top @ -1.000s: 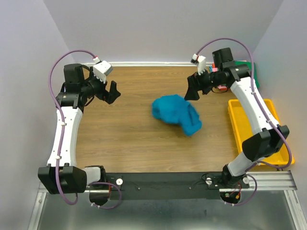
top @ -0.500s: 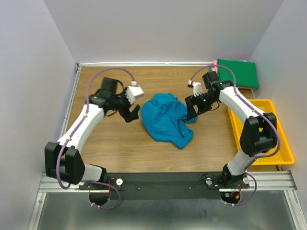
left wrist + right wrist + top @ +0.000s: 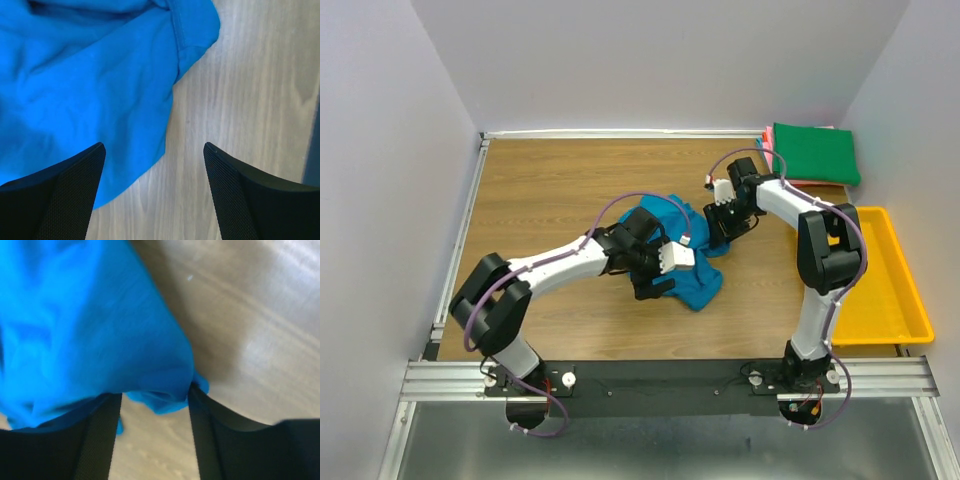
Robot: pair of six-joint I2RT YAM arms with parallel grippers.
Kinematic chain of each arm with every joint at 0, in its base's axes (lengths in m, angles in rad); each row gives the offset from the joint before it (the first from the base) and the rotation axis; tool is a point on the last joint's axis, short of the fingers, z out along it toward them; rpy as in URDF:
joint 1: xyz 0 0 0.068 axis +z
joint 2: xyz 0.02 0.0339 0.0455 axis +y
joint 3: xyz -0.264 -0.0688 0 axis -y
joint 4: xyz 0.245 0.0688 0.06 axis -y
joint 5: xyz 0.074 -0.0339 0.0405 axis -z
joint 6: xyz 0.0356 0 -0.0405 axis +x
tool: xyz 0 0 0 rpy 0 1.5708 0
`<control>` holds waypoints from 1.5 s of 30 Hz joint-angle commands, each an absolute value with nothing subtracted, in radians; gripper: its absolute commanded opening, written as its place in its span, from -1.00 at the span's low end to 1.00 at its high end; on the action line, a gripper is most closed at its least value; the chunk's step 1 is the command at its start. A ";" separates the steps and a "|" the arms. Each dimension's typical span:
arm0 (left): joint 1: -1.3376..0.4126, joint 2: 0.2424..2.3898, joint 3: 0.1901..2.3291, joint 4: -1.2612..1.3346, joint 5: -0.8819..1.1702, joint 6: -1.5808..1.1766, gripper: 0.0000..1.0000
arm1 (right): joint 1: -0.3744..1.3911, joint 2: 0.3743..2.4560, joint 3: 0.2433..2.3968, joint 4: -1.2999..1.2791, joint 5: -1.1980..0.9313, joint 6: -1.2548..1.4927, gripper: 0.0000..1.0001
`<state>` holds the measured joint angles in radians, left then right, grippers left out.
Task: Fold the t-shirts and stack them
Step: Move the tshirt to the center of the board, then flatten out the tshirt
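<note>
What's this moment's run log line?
left gripper: open over teal shirt edge | right gripper: straddling that shirt | green shirt: folded

Centre frame: the teal-blue t-shirt lies crumpled on the wooden table. The left gripper is over its lower-left edge, the right gripper at its upper-right edge. Folded green t-shirt upper right, yellow tray below it.
</note>
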<state>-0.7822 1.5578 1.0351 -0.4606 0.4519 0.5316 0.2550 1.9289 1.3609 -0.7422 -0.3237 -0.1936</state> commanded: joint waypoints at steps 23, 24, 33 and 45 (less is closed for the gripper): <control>-0.328 1.416 1.203 -0.672 0.396 0.853 -1.00 | 0.193 1.580 1.365 -0.778 -0.290 -0.325 -0.99; -0.296 1.428 1.213 -0.684 0.409 0.879 -1.00 | 0.193 1.585 1.373 -0.779 -0.293 -0.324 -0.99; -0.193 1.649 1.345 -0.690 0.539 0.834 -1.00 | 0.193 1.660 1.382 -0.802 -0.371 -0.282 -0.99; -0.175 1.505 1.514 -1.046 0.710 0.993 -1.00 | 0.193 1.439 1.491 -0.906 -0.367 -0.357 -0.99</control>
